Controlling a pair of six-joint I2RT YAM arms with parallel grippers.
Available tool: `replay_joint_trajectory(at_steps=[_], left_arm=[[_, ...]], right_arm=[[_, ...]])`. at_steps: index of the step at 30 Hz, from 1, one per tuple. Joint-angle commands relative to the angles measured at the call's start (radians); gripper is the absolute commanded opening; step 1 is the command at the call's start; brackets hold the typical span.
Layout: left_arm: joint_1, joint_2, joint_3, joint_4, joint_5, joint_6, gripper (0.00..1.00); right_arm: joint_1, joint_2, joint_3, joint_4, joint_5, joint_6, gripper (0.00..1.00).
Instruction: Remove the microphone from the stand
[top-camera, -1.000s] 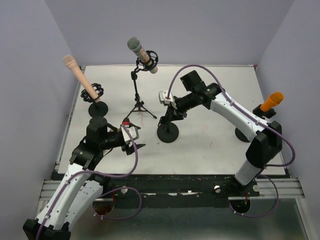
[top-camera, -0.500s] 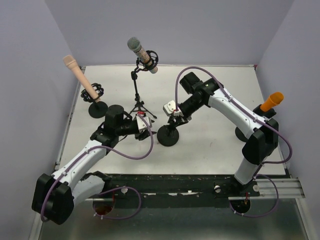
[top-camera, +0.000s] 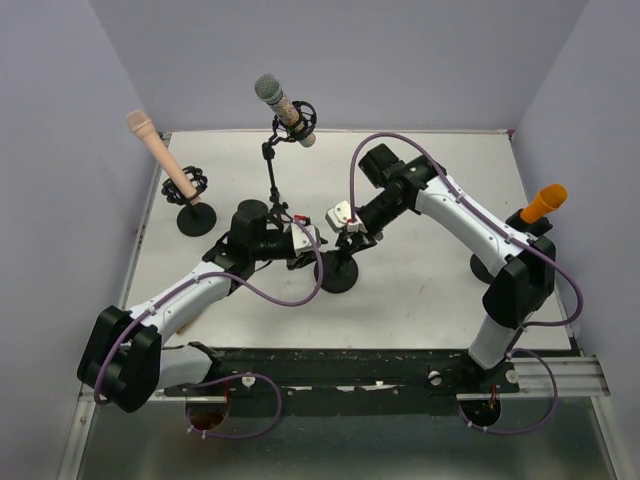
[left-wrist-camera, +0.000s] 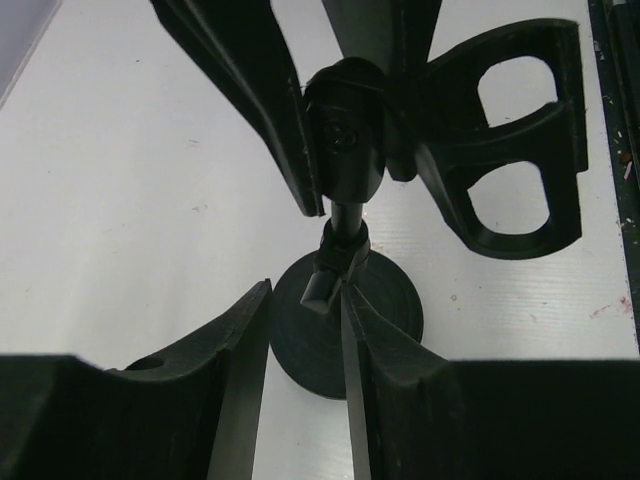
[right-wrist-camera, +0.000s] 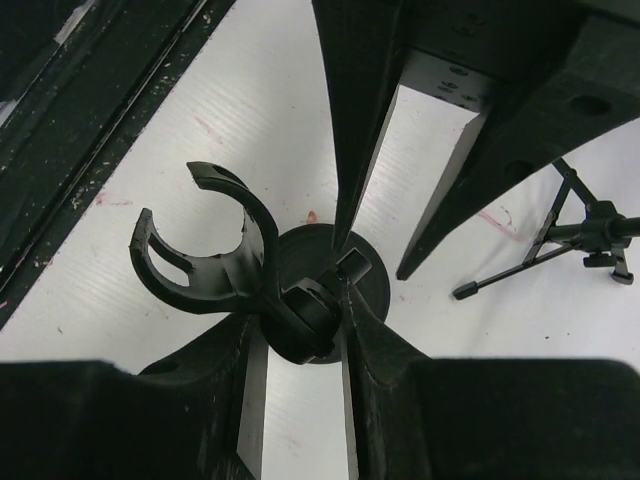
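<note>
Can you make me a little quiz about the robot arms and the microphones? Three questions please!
1. How many microphones sit in stands on the table?
2. True or false: the clip on the middle stand holds a microphone.
3. What colour is the microphone nearest the right wall? A pink, B orange, C silver.

Key:
1. Three: the pink microphone, the silver microphone and the orange microphone.
2. False. The clip is empty.
3. B.
</note>
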Motion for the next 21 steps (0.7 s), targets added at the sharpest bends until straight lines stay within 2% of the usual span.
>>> replay_joint_trajectory(at_steps=[1,5,9,12,15,18,21], left_arm=[[-0.025,0.035,0.035,0.015,0.071,0.033,0.39],[-0.035,0.064,0.043,0.003,0.068,0.047,0.32],[-0.036,0.100,0.074,-0.044,0.058,0.074,0.18],[-0.036,0.112,0.092,-0.074,0.054,0.077,0.12],[-0.036,0.109,0.103,-0.103,0.072,0.059,0.00],[-0.033,0.100,0.124,-0.149,0.095,0.001,0.00],[-0.024,0.089,0.146,-0.170,0.127,-0.142,0.00]], right_arm=[[0.000,0.040,0.022,-0.108,0.026,-0.004,0.07],[0.000,0.047,0.029,-0.109,0.031,-0.014,0.06],[0.000,0.054,0.029,-0.123,0.045,-0.043,0.06],[0.000,0.050,0.029,-0.121,0.054,-0.054,0.06],[0.000,0.057,0.030,-0.120,0.058,-0.057,0.06],[0.000,0.055,0.030,-0.118,0.069,-0.083,0.06],[0.000,0.046,0.026,-0.106,0.094,-0.113,0.07]])
